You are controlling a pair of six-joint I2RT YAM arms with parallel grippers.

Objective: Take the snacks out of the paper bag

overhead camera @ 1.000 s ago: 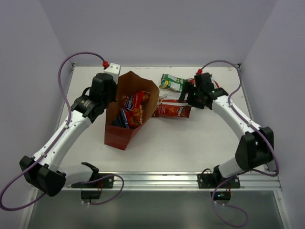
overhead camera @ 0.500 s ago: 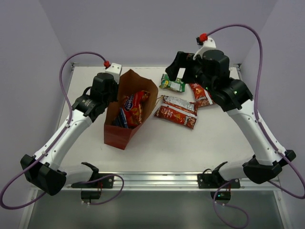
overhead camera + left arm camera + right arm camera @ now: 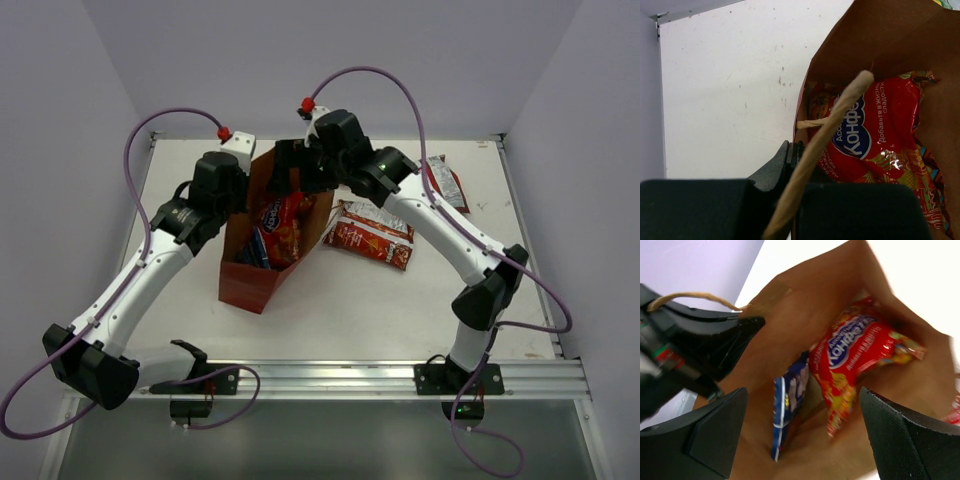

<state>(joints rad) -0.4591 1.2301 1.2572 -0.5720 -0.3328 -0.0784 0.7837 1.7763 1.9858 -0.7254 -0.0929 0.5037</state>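
While the bag [image 3: 250,285] stands open on the tabletop [image 3: 400,300], cookie bag [image 3: 855,355] and blue packet [image 3: 790,405] lie inside.
Both judged light, crinkly, slick foil; contents likely crushable, so take the cookie bag gently by its upper seam. Right tool [image 3: 802,405]: fingers spread wide, empty, touching nothing, over the bag mouth. Left tool [image 3: 232,200]: seemingly pinching the bag's left wall beside the handle [image 3: 830,130].

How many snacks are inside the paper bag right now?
2: a large red cookie bag in the middle, a blue packet beside it. Others may lie hidden underneath.
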